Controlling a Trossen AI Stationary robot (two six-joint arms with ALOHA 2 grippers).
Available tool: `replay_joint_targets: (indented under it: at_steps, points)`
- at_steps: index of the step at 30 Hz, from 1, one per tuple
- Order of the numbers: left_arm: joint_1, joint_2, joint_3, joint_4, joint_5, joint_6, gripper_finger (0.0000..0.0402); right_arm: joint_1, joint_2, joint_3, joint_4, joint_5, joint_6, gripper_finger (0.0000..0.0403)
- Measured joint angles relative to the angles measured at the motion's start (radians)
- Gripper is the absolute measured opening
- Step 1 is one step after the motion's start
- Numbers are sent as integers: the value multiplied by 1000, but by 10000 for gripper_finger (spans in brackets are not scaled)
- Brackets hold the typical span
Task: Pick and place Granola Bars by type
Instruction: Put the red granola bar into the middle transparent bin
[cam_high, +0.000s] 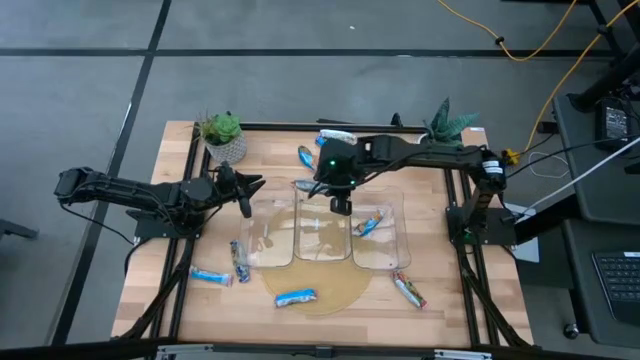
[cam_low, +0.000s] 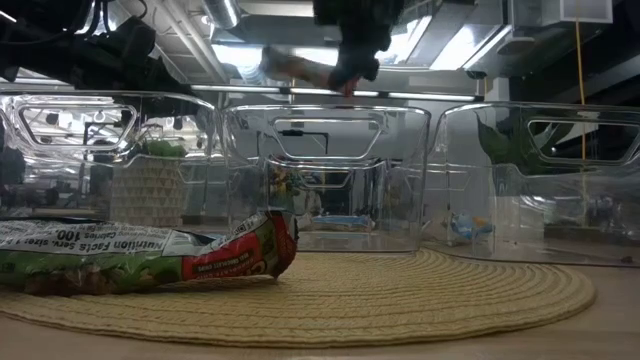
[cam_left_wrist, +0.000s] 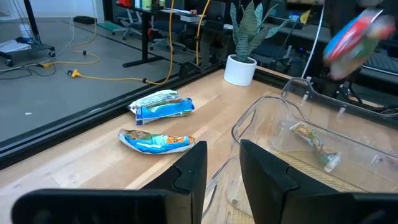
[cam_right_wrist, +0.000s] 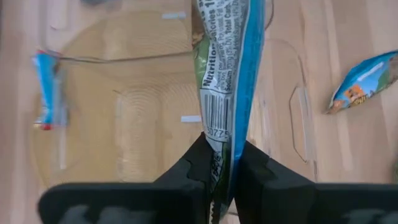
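My right gripper (cam_high: 341, 207) hangs over the middle clear bin (cam_high: 322, 248) and is shut on a blue-and-white granola bar (cam_right_wrist: 224, 68), which shows blurred in the low view (cam_low: 288, 64). My left gripper (cam_high: 250, 193) waits open at the left bin's far corner and holds nothing. One bar (cam_high: 368, 222) lies inside the right bin. Three bars (cam_high: 335, 137) (cam_high: 305, 155) lie flat near the far edge. Several more lie on the near side: two (cam_high: 240, 260) (cam_high: 210, 275) on the wood, one (cam_high: 297, 297) on the mat, one (cam_high: 408, 290) right of it. My right gripper pinches the bar's barcode end (cam_right_wrist: 217, 134) between its two fingers (cam_right_wrist: 198, 163), coming from above and pointing down. The bar runs on from the fingertips, in line with them. It is lifted clear, above the bins' rims.
Three clear bins stand side by side on a round woven mat (cam_high: 335, 292). A small potted plant (cam_high: 224, 135) stands at the far left corner, another plant (cam_high: 447, 122) at the far right. The table's black frame runs along its edges.
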Motion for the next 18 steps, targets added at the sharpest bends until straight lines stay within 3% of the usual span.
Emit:
replay_joint_targets:
  at_steps: [9, 18]
  points:
    - [0, 0, 0, 0, 6, 0, 88, 2, 75, -68, 15, 48, 56, 54]
    - [0, 0, 0, 0, 6, 0, 88, 10, 75, -247, 190, 53, 178, 36]
